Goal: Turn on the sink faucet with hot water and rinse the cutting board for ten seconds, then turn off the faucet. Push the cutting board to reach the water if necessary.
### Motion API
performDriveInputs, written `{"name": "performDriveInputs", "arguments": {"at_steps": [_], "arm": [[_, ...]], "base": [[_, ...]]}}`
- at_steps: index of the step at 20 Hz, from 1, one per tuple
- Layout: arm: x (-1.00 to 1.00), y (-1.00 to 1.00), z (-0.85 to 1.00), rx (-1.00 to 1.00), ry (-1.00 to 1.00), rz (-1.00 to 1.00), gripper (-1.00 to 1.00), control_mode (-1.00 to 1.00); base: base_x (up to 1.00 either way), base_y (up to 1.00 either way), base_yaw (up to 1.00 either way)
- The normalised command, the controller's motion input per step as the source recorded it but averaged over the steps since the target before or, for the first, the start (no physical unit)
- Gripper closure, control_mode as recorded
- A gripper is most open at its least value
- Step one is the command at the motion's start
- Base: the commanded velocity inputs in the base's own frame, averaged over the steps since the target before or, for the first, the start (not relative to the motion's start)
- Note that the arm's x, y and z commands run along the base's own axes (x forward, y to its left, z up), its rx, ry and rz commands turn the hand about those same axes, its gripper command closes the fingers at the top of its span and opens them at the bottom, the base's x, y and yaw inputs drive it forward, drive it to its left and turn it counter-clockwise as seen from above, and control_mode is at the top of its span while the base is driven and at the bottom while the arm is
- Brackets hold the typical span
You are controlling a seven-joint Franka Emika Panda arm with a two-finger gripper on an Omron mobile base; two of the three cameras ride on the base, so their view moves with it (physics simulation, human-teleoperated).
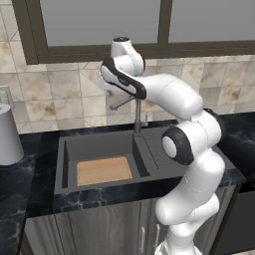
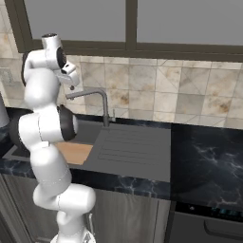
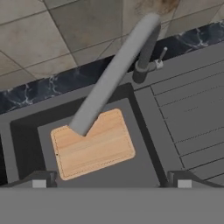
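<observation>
Gripper [image 3: 111, 183] wide, holding nothing, above the sink [image 3: 26, 144]; slim grey metal faucet [image 3: 111, 74] spout angles out over the basin, end above flat tan wood-grain cutting board [image 3: 94, 146] lying lengthwise on the basin floor.

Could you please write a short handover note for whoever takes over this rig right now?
Claw: open, holding nothing, raised above the sink, looking down into the basin.
Cutting board: lying flat on the basin floor; in the hand view the spout end lines up over it.
Sink faucet: spout swung out over the basin; no water visible, small lever beside its base.
Done: nothing visibly yet.
Left: turn on hot water, rinse the board, nudge it if the stream misses, then shut the faucet.
</observation>
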Motion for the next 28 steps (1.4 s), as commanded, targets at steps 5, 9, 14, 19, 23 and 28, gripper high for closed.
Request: {"name": "performDriveInputs", "arguments": {"at_steps": [5, 9, 14, 19, 23, 28], "arm": [[-0.69, -0.5, 0.37, 0.0, -0.05, 0.0, -1.0, -1.0], [-0.74, -0.79, 0.18, 0.0, -0.05, 0.02, -1.0, -1.0], [-0.5, -0.87, 0.0, 0.0, 0.0, 0.01, -1.0, -1.0], [-0.18, -0.79, 0.0, 0.0, -0.07, 0.09, -1.0, -1.0], [0.0, -0.69, 0.0, 0.0, -0.15, 0.23, -1.0, -1.0], [0.0, -0.55, -0.01, 0.0, -0.2, 0.26, -1.0, -1.0]], "base": [[0.0, 0.0, 0.0], [0.0, 0.0, 0.0], [0.0, 0.0, 0.0], [0.0, 0.0, 0.0], [0.0, 0.0, 0.0], [0.0, 0.0, 0.0]]}}
